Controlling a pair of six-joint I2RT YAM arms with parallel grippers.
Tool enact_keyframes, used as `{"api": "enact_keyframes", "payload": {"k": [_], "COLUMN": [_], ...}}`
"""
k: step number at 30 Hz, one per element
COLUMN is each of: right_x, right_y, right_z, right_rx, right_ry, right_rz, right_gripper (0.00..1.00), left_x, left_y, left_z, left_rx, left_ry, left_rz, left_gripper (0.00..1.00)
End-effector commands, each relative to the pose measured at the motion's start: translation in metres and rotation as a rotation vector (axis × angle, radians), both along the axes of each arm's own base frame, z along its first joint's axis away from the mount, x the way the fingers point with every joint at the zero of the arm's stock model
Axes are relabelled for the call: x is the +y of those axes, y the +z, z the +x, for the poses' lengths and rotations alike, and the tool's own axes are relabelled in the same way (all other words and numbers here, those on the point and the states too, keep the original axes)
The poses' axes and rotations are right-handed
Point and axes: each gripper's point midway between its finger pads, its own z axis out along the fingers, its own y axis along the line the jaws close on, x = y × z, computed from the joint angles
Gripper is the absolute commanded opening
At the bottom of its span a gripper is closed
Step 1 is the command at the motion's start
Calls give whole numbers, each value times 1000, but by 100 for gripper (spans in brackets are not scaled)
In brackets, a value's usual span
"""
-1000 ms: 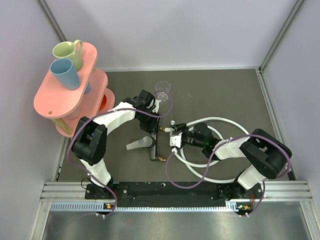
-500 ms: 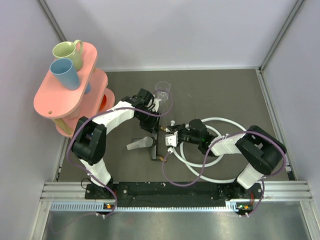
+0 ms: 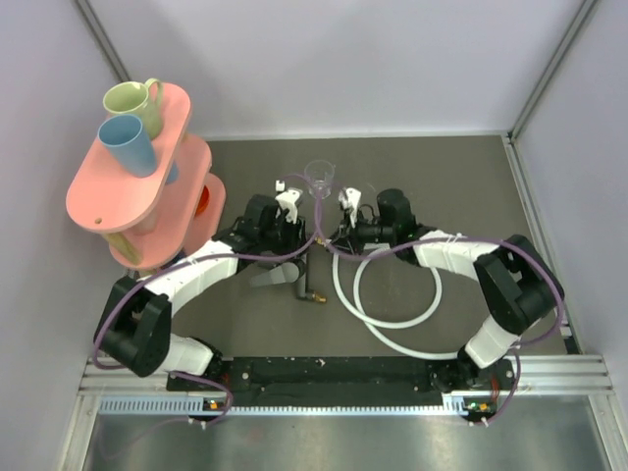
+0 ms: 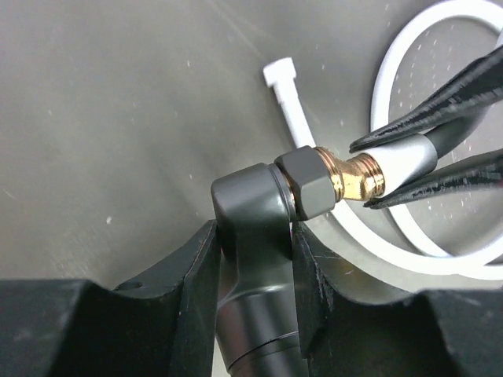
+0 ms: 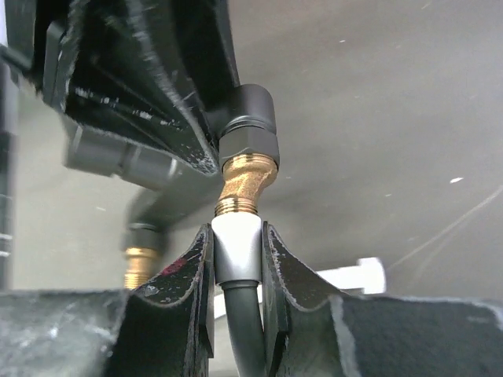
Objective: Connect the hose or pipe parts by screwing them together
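My left fingers [image 4: 192, 275] clamped around the black T-shaped fitting [image 4: 251, 208], my right fingers [image 5: 284, 287] pinching the white collar [image 5: 236, 251] of the dark grey piece, butted against the brass tip [image 5: 245, 181]

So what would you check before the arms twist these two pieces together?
1. Left end effector clamped on the black fitting: ok.
2. Right end effector clamped on the dark grey piece's white collar: ok.
3. Brass connector meeting the fitting's black nut: ok.
4. Threads caught inside the nut: cannot tell, hidden.
5. Hose lying in loose loops, no kink in view: ok.
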Motion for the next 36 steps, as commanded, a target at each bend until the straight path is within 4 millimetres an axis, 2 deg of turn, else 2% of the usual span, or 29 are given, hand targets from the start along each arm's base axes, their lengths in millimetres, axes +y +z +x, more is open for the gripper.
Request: {"api": "enact_keyframes", "payload": {"k": [1,2,3,4,6,8,9,10,12,13,15,18,19,21,22,23,25,28,29,30,31,32,33,34,36], "right_x": [17,17,14,15,12,2,1,-5,-11,-20,-25,-33,-35,-37,-41,-43,-50,-55,-59,-57,-55,-55,-49,-47,-46], "right_y": [88,78,78,83,77,79,78,80,81,76,75,80,84,87,91,90,91,89,99,86,82,96,77,78,78], "right_z": [19,22,26,26,30,35,37,37,43,49,55,49,46,45,42,43,46,40,36,28,21,12,0,-7,-12], "right_rx": [246,321,369,433,513,684,705,857,857,919,910,826,777,722,648,612,466,230,125,-43,-136,-288,-442,-541,-776], "right_ry": [20,19,5,12,5,-32,16,-1,28,-18,-45,-30,-31,-54,-69,-92,-119,-82,-90,-47,-30,-12,26,44,37], "right_rz": [304,291,293,302,306,364,401,442,505,530,555,550,531,510,472,447,385,314,295,222,185,172,100,80,23], "right_gripper": [0,0,0,0,0,0,0,0,0,0,6,18,29,39,48,54,63,65,65,65,65,65,65,66,67], "left_x": [-54,-54,-57,-56,-58,-55,-55,-56,-54,-54,-53,-52,-51,-46,-47,-43,-42,-38,-38,-37,-37,-38,-35,-33,-33], "left_y": [58,55,60,59,58,52,50,51,44,43,42,43,45,34,36,29,26,23,24,23,29,33,30,36,42], "left_z": [-13,-18,-17,-16,-16,-13,-12,-11,-7,-7,-5,-5,-2,-5,0,-5,-5,-10,-11,-16,-15,-18,-24,-18,-24], "left_rx": [-248,-258,-295,-311,-325,-337,-337,-349,-348,-347,-343,-331,-329,-267,-256,-205,-179,-108,-86,-48,-17,8,68,89,160], "left_ry": [-167,-174,-180,-172,-175,-164,-160,-164,-149,-145,-136,-129,-116,-108,-108,-118,-130,-153,-161,-174,-187,-208,-211,-205,-223], "left_rz": [-257,-258,-274,-263,-252,-236,-233,-238,-219,-215,-212,-208,-204,-154,-143,-119,-122,-147,-161,-172,-205,-224,-223,-242,-281], "left_gripper": [0,0,0,0,0,0,0,0,0,0,0,0,0,0,0,0,0,0,0,0,0,0,0,0,0]}}
